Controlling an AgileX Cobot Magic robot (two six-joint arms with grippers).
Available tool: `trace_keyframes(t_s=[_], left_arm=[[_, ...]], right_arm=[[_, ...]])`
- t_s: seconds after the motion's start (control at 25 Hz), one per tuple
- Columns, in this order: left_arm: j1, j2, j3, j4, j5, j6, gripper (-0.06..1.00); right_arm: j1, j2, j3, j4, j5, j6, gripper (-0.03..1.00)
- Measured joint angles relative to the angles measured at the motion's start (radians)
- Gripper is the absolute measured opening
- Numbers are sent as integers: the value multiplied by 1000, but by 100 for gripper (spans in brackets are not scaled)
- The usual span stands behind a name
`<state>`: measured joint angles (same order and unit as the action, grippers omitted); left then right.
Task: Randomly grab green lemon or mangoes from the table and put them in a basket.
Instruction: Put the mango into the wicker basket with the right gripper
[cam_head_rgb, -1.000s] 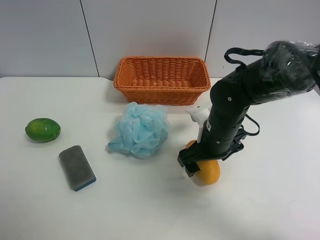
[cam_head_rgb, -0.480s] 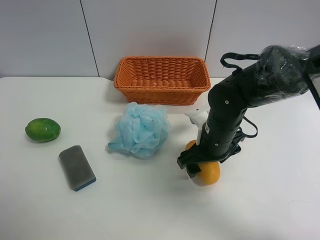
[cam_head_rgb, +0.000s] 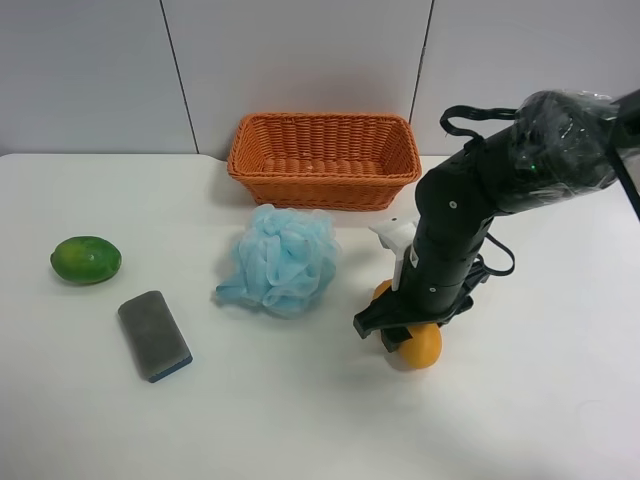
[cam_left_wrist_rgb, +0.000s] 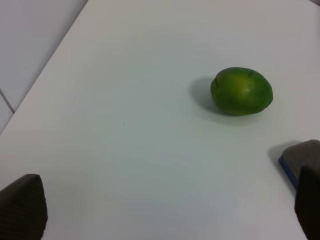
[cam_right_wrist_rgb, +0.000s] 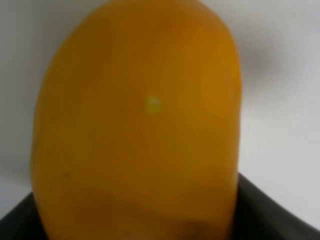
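Observation:
The orange-yellow mango (cam_head_rgb: 422, 346) lies on the white table (cam_head_rgb: 300, 420) right of centre. The arm at the exterior high view's right is my right arm. Its gripper (cam_head_rgb: 396, 330) stands over the mango with its jaws around it, shut on it. In the right wrist view the mango (cam_right_wrist_rgb: 140, 125) fills the frame, with black fingers (cam_right_wrist_rgb: 272, 212) at its sides. The green lemon (cam_head_rgb: 86, 259) lies at the far left and also shows in the left wrist view (cam_left_wrist_rgb: 242, 91). My left gripper (cam_left_wrist_rgb: 170, 215) is open and empty, well short of the lemon. The wicker basket (cam_head_rgb: 322, 190) stands at the back.
A light-blue mesh bath puff (cam_head_rgb: 280, 258) lies between the basket and the mango. A grey-and-blue sponge (cam_head_rgb: 154, 335) lies near the lemon; its corner (cam_left_wrist_rgb: 302, 156) shows in the left wrist view. The left arm is out of the exterior high view.
The right gripper has settled a little closer around the mango, which has shifted slightly. The lemon, sponge, puff and basket have not moved.

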<state>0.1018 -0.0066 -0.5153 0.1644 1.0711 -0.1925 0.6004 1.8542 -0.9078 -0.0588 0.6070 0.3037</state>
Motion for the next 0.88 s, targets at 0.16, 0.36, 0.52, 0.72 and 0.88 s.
trace_keyframes(t_s=[0.16,0.36,0.52,0.72,0.88], left_arm=[[0,0,0,0,0,0,99],[0,0,0,0,0,0,99],[0,0,0,0,0,0,99],[0,0,0,0,0,0,99],[0,0,0,0,0,0,99]], right_arm=[[0,-27,0,16,19,0,62],[0,-163,-8,49,39,0,62],[0,-267,-101,40,91,0,62],[0,-276,-294,-85,125,6,62],[-14,-224,-443,-221,119,72,62]])
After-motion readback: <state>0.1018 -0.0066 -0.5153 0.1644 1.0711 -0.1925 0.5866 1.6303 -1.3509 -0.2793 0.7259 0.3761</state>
